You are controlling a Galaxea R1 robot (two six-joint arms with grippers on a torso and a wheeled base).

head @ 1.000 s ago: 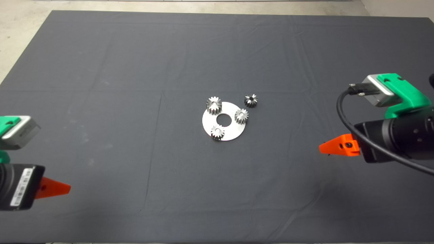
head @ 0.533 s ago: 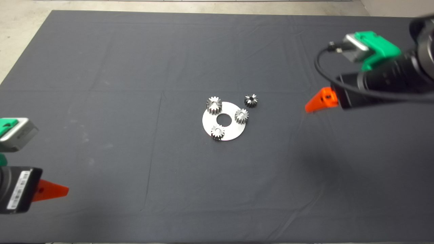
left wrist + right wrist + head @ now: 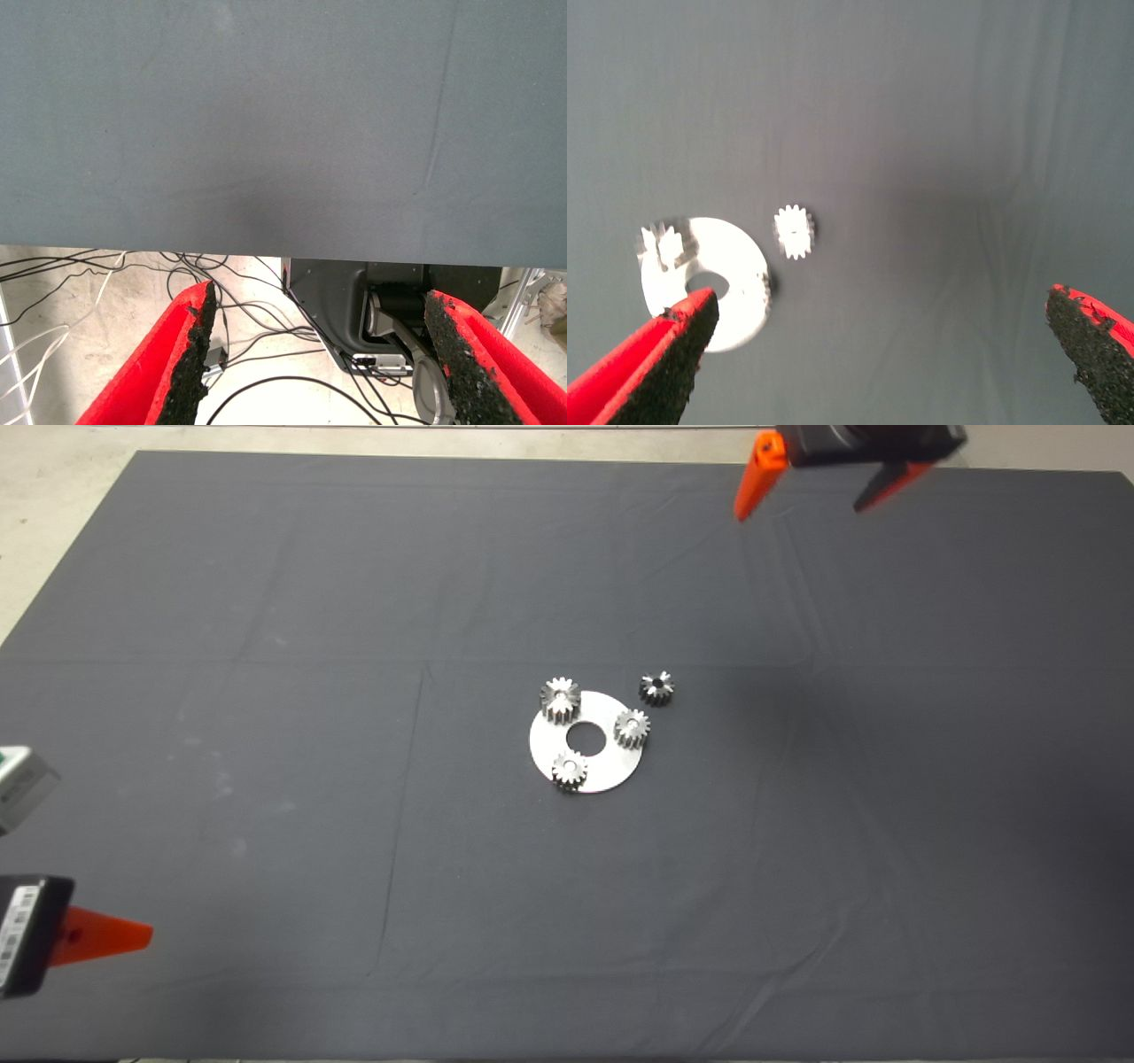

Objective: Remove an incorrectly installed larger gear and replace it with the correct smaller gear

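Three gears seated on steel disc [image 3: 611, 772] at mat [image 3: 266, 602] centre, larger gear [image 3: 559, 699] among them, wrongly; smaller gear [image 3: 656, 688] loose just beside, ready as replacement. Right gripper [image 3: 811, 487] over far right corner, fingers wide apart, probably for approach. Left gripper [image 3: 319, 354] parked beyond near left edge, fingers apart.

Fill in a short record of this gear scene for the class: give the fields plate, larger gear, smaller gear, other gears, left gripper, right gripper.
plate: round steel disc with a centre hole, on the dark mat
larger gear: larger gear standing on the plate's far-left rim
smaller gear: smaller gear on the mat, just off the plate's far-right side
other gears: two small gears on the plate
left gripper: left gripper open, at the mat's near-left edge, holding nothing
right gripper: right gripper open, high over the mat's far-right part, holding nothing
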